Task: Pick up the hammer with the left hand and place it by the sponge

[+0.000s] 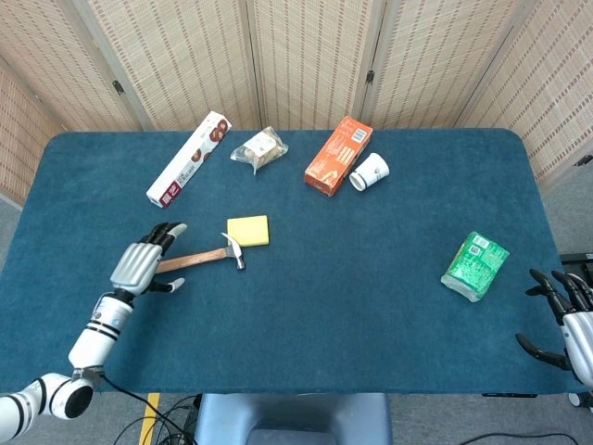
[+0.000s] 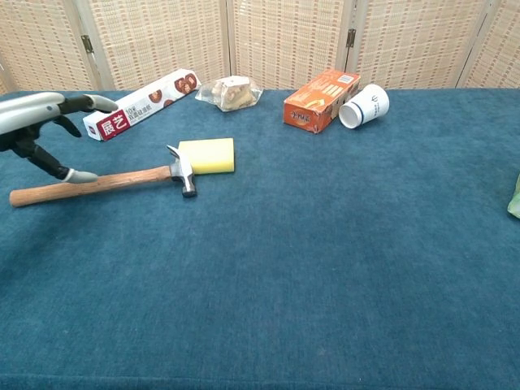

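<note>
Wooden-handled hammer (image 1: 197,260) lying flat just off the spread fingertips of the left hand (image 1: 141,267), head touching the sponge (image 1: 248,230). Holding nothing now. Best lifted straight up and back, clear of the handle, without nudging it.

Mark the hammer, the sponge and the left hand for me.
hammer (image 2: 106,179), chest view, middle of the wooden handle.
sponge (image 1: 248,230), head view, centre of the yellow top face.
left hand (image 1: 137,266), head view, back of the hand.
</note>
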`<action>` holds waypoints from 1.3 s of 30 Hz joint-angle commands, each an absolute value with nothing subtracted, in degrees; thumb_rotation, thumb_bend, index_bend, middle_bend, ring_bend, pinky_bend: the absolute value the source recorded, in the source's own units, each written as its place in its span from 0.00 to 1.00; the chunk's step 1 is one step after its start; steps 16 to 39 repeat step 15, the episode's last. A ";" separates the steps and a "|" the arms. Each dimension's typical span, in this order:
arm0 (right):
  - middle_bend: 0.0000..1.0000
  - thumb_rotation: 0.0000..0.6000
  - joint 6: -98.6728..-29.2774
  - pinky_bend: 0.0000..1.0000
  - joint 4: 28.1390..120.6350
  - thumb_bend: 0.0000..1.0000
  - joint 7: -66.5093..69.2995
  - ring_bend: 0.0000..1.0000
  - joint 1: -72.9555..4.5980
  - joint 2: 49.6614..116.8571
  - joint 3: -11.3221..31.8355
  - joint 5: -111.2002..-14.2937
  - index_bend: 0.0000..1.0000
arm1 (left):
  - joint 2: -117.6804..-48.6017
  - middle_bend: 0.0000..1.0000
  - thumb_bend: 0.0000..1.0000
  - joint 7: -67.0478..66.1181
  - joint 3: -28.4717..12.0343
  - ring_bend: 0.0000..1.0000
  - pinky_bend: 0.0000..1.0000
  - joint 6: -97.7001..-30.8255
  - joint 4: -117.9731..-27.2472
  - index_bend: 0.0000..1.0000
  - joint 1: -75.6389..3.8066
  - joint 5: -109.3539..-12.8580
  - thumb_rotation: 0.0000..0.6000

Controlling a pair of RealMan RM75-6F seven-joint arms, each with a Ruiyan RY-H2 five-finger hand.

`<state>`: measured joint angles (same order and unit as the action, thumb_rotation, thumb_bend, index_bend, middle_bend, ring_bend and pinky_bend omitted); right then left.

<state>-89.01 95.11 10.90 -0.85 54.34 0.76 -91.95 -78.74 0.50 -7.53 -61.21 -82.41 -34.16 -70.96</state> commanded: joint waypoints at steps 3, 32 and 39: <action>0.33 1.00 -88.28 0.12 94.64 0.12 11.27 0.10 -1.30 54.57 0.90 -91.68 0.08 | -74.18 0.14 0.25 -3.40 -7.86 0.07 0.25 -70.63 -90.06 0.14 -26.64 -66.29 1.00; 0.33 1.00 -85.92 0.12 94.11 0.12 11.73 0.10 -3.04 55.28 1.01 -92.06 0.08 | -69.44 0.17 0.25 -8.59 -3.25 0.09 0.25 -87.24 -96.85 0.20 -13.08 -68.17 1.00; 0.33 1.00 -85.92 0.12 94.11 0.12 11.73 0.10 -3.04 55.28 1.01 -92.06 0.08 | -69.44 0.17 0.25 -8.59 -3.25 0.09 0.25 -87.24 -96.85 0.20 -13.08 -68.17 1.00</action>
